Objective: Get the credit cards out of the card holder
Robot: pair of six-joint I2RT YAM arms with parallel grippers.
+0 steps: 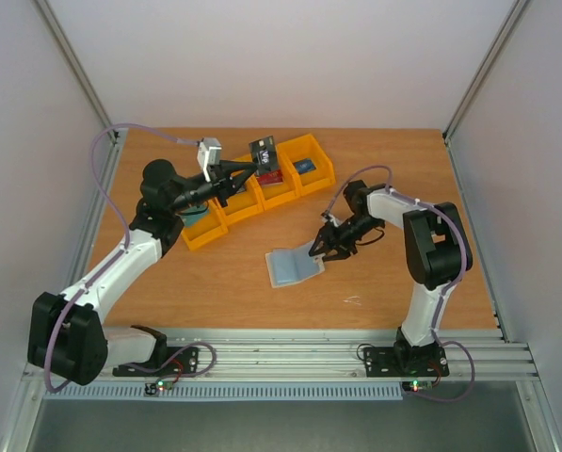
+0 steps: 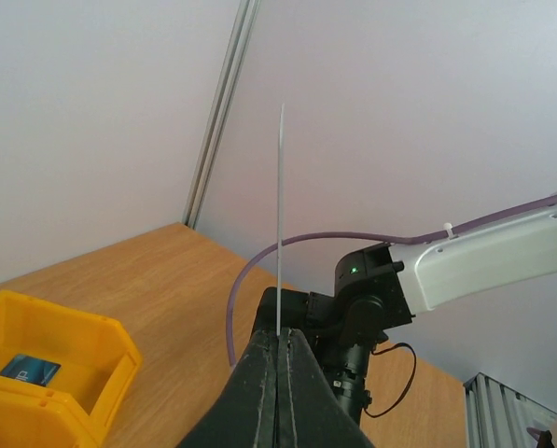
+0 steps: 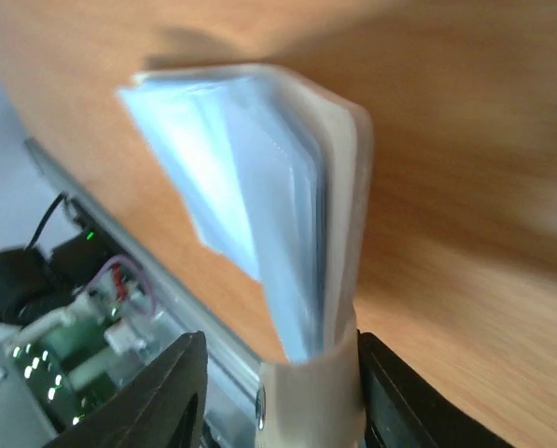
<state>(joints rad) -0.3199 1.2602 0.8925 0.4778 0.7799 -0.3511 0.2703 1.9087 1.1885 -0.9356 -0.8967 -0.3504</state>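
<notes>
**Dark card held over the bins, card holder released at centre**

Your left gripper [image 1: 246, 170] is closed on the dark card [image 1: 264, 153]. It holds the card above the row of yellow bins [image 1: 205, 237] in the upper middle of the top view. From the left wrist camera you see that card [image 2: 280, 215] edge-on, a thin upright line rising from fingertips [image 2: 301, 373] pressed together.

The blue card [image 1: 305, 167] lies in the bin at the upper-right end of the row. It also shows at the lower left of the left wrist view [image 2: 31, 371]. The red card [image 1: 269, 177] sits in the next bin, just below the held card.

Near the centre of the top view, your right gripper [image 1: 320, 247] is opening around the upper-right edge of the card holder [image 1: 293, 266]. The holder lies unfolded on the desk [image 1: 243, 306], pale blue side up. In the right wrist view, the holder's [image 3: 259, 187] cream edge sits between the fingers [image 3: 171, 392] and the pocket leaves fan apart. You cannot tell from here whether any pocket holds a card.
</notes>
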